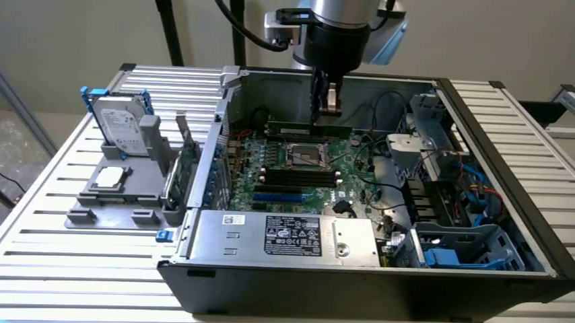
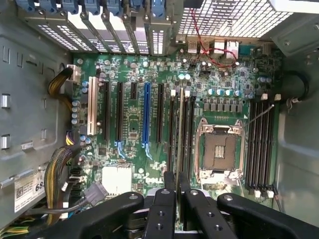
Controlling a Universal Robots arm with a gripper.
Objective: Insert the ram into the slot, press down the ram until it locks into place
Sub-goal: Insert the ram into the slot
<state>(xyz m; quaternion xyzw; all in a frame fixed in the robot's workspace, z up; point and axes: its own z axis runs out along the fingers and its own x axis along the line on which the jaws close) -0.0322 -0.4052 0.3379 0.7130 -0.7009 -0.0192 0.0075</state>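
One ram (image 1: 298, 128) | clamped in hand (image 1: 325, 116), hanging below it | above motherboard (image 2: 130, 124)

A plain beige painted wall (image 1: 72, 33) runs across the back, softly and evenly lit. Two black metal uprights (image 1: 168, 30) stand in front of it. Below, a pale silver tabletop of ribbed aluminium slats (image 1: 81, 269) spreads to both sides of the exterior view. Past its edge on the exterior view's left lies a dull grey-brown floor (image 1: 18, 145), crossed by a slanting grey metal bar (image 1: 23, 108).
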